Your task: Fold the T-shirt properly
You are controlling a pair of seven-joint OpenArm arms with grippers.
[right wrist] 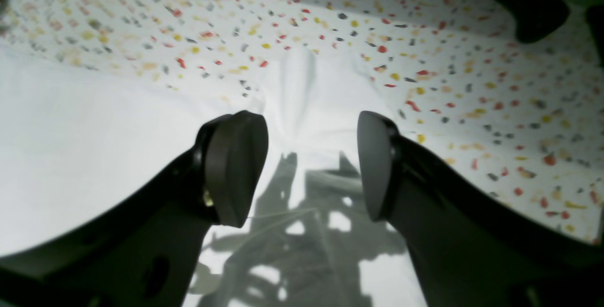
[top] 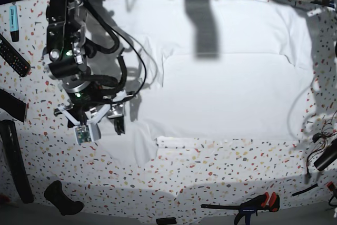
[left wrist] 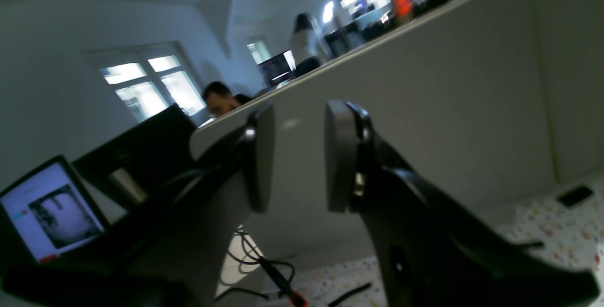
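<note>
A plain white, soft cotton short-sleeved T-shirt point(top: 226, 82) lay spread flat across the middle and upper part of a white tabletop speckled with red, yellow and grey flecks point(top: 221, 175). In the base view its long axis ran left to right across the picture, with a folded-over layer forming a straight edge along its upper half. A short sleeve point(top: 129, 148) stuck out toward the near edge at the shirt's lower left. Which end held the collar could not be told.

The right gripper point(top: 95, 122), on a black jointed arm at the left of the base view, hung well above that sleeve. Its wrist camera showed the two dark oval pads point(right wrist: 236, 168) standing wide apart over creased white cloth point(right wrist: 302, 104), with nothing between them and their shadow falling on the fabric.

The left gripper point(left wrist: 295, 156) was tilted up, facing a pale grey partition wall point(left wrist: 448, 90) rather than the table. Its flat grey pads point(left wrist: 337, 156) were partly apart, with an empty gap between them.

Along the table's left edge lay a black remote control point(top: 13, 56) and a light blue marker pen point(top: 13, 22). Near the front edge rested a black clamp with red handles point(top: 247, 205)
</note>
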